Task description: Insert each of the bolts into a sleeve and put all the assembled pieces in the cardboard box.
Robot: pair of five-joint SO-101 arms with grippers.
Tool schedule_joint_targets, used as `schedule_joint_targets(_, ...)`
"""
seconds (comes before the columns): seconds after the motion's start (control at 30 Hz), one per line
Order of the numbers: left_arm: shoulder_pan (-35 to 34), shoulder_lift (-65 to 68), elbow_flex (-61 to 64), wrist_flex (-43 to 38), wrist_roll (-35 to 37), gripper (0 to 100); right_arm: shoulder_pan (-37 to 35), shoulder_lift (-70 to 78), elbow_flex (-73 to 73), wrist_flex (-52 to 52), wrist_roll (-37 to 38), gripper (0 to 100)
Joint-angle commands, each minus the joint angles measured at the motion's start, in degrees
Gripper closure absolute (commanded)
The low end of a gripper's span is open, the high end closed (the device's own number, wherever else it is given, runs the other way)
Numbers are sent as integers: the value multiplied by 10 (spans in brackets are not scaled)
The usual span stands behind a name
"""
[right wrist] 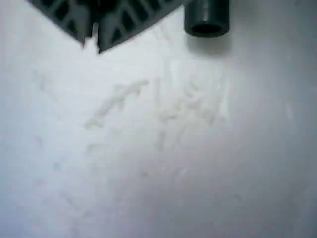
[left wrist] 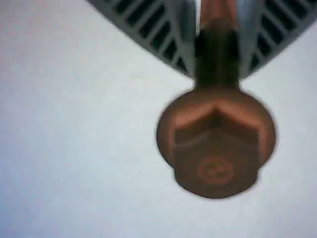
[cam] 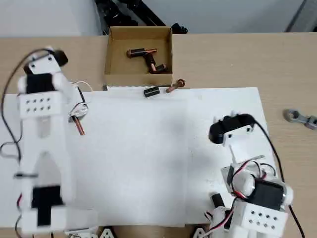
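Where the left jaws close, they pinch a copper bolt (left wrist: 215, 144) by its thin stem. Its big six-sided head sticks out past the tips, over the white mat (cam: 148, 163).

A black sleeve (cam: 151, 91) lies on the mat, well ahead of those jaws and off to one side. A second bolt (cam: 176, 86) lies just beside the sleeve, at the mat's edge. Right behind these two sits the cardboard box (cam: 116, 67) on the wooden surface (cam: 223, 59). Inside it lie bolts already pushed into sleeves (cam: 142, 52).

The right jaws are pressed close together with nothing between them, low over the mat. A loose sleeve lies beside them and does not touch them. A metal wrench (cam: 299, 117) lies on the surface, well apart from the right jaws, on their outer side.
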Motion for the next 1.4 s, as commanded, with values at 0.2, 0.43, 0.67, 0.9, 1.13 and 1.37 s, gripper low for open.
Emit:
schedule_joint_targets(0.2,-24,-132,-22,-86,-90,994,60,93,-76,24,-8,894)
schedule_joint_targets(0.43,-39,-98,-22,-101,-91,994,44,330,-222,66,-13,891)
schedule_joint_targets(0.67,-40,-79,-24,-101,-91,994,-67,480,-343,71,-142,891)
schedule_joint_targets(0.9,-40,-78,-22,-116,-93,994,-219,548,-301,64,-256,890)
schedule_joint_targets(1.13,-40,-78,-16,-156,-93,994,-222,647,-308,65,-263,890)
schedule_joint_targets(1.37,-41,-78,8,-188,-92,994,-231,673,-400,-66,-234,835)
